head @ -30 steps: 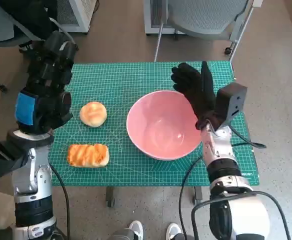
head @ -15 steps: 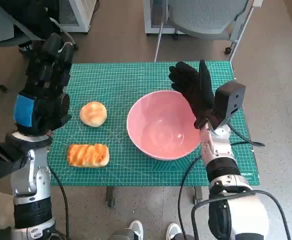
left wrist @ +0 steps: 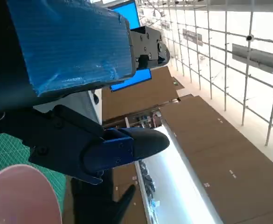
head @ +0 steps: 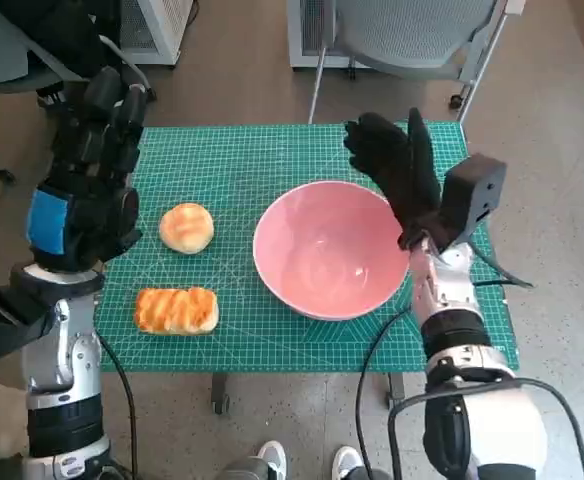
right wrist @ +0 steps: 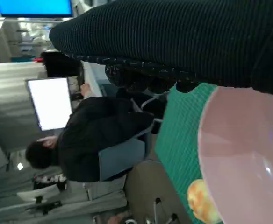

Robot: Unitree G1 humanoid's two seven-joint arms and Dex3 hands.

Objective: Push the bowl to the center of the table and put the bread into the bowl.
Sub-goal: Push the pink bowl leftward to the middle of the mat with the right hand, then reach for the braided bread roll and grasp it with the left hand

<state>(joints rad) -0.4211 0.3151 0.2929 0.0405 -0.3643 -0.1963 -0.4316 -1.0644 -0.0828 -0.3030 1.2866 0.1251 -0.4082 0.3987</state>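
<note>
Change: since a second ago the right hand [head: 397,170] has drawn a little away toward the table's right side, so its glove no longer overlaps the bowl's rim as much; the bowl, both breads and the left hand sit where they were.
Right hand: raised above the far right part of the bowl [head: 326,248], fingers straight and spread, holding nothing. From the head view I cannot tell whether the glove touches the rim; the right wrist view shows the glove [right wrist: 183,42] close over the pink rim [right wrist: 248,158].
Left hand: held up over the table's left edge [head: 77,215], blue-taped back facing up, fingers loosely apart and pointing away, nothing in them. Its dark fingers [left wrist: 104,142] show empty in the left wrist view.
Bowl: pink, upright, empty, on the green mat [head: 242,170] somewhat right of the middle of the table.
Round bread: pale bun [head: 186,227] on the mat, left of the bowl, near it but not touching.
Long bread: golden, ridged loaf [head: 176,309] nearer the robot than the bun, apart from bun and bowl.
Person: in dark clothes, seated on a chair [right wrist: 94,144], seen in the right wrist view.
Chair: grey, beyond the table's far edge [head: 412,35].
</note>
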